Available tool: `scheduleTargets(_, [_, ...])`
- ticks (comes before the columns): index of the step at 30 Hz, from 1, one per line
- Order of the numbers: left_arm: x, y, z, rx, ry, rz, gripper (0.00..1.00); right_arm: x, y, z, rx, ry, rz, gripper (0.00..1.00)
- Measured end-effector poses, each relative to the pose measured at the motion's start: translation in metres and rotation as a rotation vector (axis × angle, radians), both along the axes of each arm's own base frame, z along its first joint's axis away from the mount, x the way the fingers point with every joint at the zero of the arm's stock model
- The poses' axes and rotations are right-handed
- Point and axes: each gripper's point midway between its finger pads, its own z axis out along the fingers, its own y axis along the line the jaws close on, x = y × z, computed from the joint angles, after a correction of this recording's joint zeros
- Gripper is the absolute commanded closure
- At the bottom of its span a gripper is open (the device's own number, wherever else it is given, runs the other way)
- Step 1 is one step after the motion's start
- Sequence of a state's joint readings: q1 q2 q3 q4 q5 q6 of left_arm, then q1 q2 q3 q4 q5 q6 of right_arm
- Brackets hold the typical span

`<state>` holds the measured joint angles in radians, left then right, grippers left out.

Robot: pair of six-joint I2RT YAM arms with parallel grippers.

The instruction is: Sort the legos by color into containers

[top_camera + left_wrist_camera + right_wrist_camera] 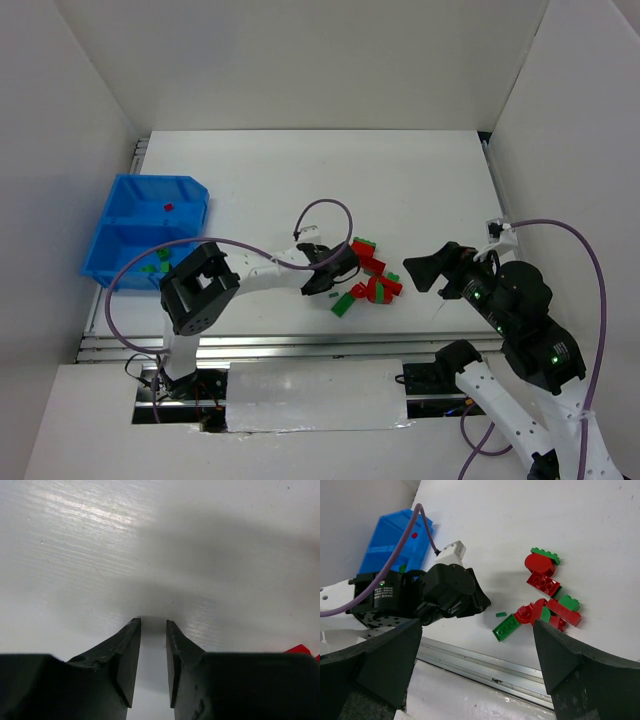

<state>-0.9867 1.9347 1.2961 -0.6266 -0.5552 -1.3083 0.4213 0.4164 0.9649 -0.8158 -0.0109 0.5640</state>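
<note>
A pile of red and green legos (373, 277) lies on the white table right of centre, and also shows in the right wrist view (545, 587). A long green brick (343, 303) and a tiny green piece (501, 614) lie at the pile's near-left edge. The blue bin (118, 222) stands at the left. It holds one red brick (169, 207) in the far compartment and green bricks (155, 266) in the near one. My left gripper (336, 270) rests low, just left of the pile, jaws a narrow gap apart and empty (153, 621). My right gripper (418, 272) hovers right of the pile, wide open and empty (477, 625).
White walls enclose the table on three sides. A metal rail (290, 345) runs along the near edge. The left arm's purple cable (325, 205) loops above the table behind the left gripper. A red brick's corner (300, 648) shows at the right edge of the left wrist view.
</note>
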Motion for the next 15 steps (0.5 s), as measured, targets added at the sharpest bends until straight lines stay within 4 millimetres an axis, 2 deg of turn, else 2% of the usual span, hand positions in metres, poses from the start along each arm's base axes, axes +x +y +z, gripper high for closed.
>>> scheduleTargets(1, [0.000,0.001,0.000,-0.002,0.001,0.003,0.57,0.000,0.000,-0.001,-0.001,0.002,0.001,0.00])
scheduleTargets(2, [0.001,0.001,0.000,0.000,0.002,-0.002,0.50,0.000,0.000,-0.002,-0.001,0.004,0.001,0.01])
scheduleTargets(4, [-0.001,0.001,0.000,0.015,0.004,-0.049,0.42,0.000,0.000,-0.002,-0.001,0.004,0.002,0.00])
scheduleTargets(9, [-0.001,-0.011,0.001,0.024,-0.017,-0.239,0.42,0.000,0.001,-0.002,-0.003,0.004,0.005,0.00])
scheduleTargets(15, [-0.006,0.003,0.008,0.036,-0.073,-0.421,0.44,-0.003,0.004,-0.002,-0.005,0.002,0.034,0.00])
